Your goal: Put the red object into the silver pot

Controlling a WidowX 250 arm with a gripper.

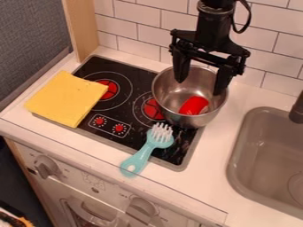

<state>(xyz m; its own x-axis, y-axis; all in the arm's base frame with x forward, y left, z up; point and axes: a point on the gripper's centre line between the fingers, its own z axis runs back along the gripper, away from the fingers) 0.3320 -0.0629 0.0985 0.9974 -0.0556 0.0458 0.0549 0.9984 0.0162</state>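
Observation:
My gripper (200, 87) hangs over the silver pot with its two fingers spread wide and nothing between them. The silver pot (170, 92) stands at the back right part of the black stove top. Inside it, on the bottom toward the front right, lies the red object (193, 105), below the fingertips and apart from them as far as the view tells.
A teal brush (140, 157) lies bristles up across the stove's front edge, close to the pot. A yellow cloth (66, 98) covers the stove's left side. The grey sink (235, 166) is at the right, and a tiled wall (139, 32) stands behind.

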